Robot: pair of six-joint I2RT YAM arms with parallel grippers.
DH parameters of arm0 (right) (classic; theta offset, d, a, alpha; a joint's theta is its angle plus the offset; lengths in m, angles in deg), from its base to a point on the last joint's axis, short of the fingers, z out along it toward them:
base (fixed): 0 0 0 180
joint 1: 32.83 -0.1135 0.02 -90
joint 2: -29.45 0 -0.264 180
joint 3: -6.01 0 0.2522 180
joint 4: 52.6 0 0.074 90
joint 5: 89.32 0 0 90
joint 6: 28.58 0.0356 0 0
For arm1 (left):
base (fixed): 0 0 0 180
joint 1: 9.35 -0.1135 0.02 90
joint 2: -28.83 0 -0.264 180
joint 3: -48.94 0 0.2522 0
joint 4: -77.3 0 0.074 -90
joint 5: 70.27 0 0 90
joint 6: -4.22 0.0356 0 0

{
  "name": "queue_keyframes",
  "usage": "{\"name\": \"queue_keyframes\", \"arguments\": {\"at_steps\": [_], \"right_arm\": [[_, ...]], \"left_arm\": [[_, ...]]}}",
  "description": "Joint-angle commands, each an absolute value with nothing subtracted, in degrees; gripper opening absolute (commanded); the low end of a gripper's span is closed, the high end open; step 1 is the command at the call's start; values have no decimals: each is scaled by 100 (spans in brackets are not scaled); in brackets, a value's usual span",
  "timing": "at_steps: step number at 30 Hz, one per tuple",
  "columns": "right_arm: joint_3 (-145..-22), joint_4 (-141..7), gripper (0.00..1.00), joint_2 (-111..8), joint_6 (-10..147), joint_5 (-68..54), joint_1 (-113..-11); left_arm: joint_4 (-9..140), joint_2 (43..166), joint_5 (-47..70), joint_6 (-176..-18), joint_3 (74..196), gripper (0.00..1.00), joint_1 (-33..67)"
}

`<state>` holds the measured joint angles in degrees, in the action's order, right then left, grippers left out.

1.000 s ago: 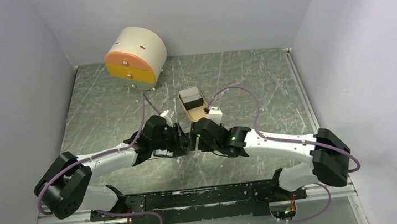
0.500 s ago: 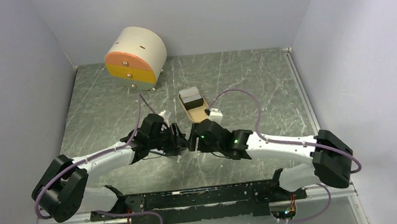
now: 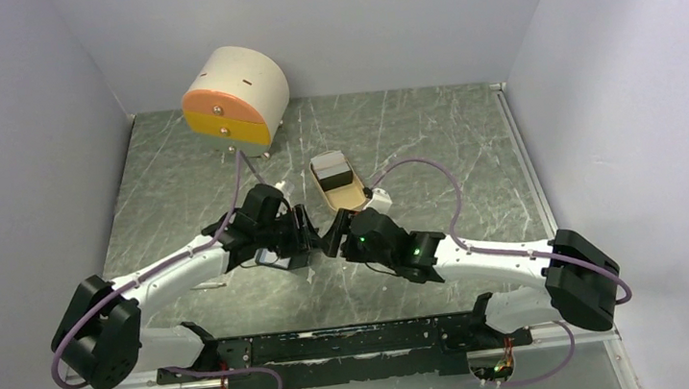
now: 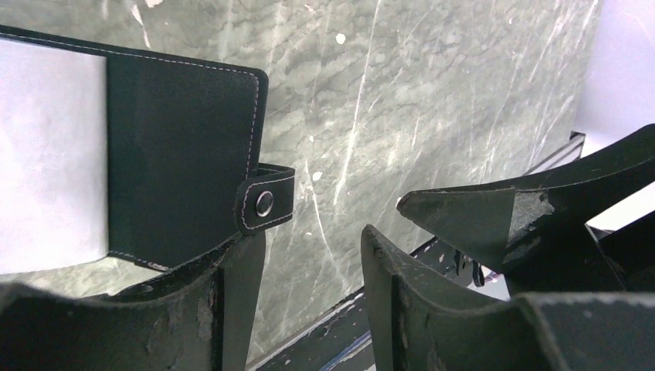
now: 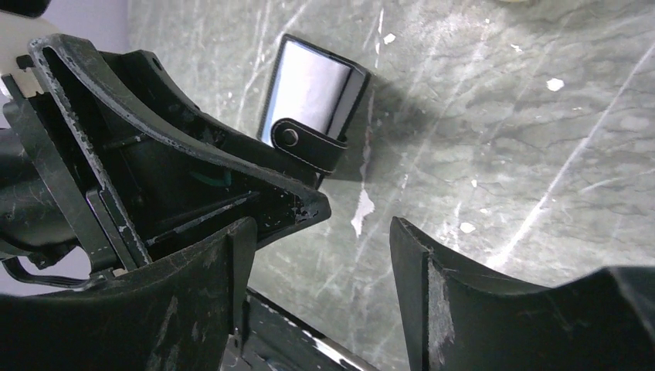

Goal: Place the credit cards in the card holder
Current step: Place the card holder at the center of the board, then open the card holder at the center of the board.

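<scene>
Black wallet on a green-grey marbled counter

The card holder (image 4: pixel 181 147), just left of the left claw (image 4: pixel 309 243), was matte black with pale stitching, a silver stud on its snap tab (image 4: pixel 265 202) and a pale lilac-grey face. The counter (image 4: pixel 432 93) was grey-green, veined white. Beyond the scuffed black right claw (image 5: pixel 320 232), a tan tray (image 3: pixel 349 200) showed a white card (image 3: pixel 327 164) and a black card (image 3: pixel 339 178).
</scene>
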<state>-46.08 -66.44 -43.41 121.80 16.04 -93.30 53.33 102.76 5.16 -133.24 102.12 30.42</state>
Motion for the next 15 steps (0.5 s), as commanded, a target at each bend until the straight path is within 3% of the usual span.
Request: {"name": "queue_keyframes", "arguments": {"at_steps": [1, 6, 11, 15], "right_arm": [[-4336, -5657, 68, -4557, 12499, 1086, -9615], [-4272, -5347, 65, -4511, 12629, 1159, -9673], [-4311, -5487, 69, -4292, 12669, 1426, -9673], [-4293, -5721, 70, -3942, 12617, 1664, -9673]], "left_arm": [[6132, 10098, -173, -13408, 11179, 55, 3187], [5450, 10047, 309, -13225, 11545, 51, 3180], [5100, 9975, 390, -12996, 11723, 55, 3145], [4720, 9914, 509, -12738, 11744, 48, 3105]]}}
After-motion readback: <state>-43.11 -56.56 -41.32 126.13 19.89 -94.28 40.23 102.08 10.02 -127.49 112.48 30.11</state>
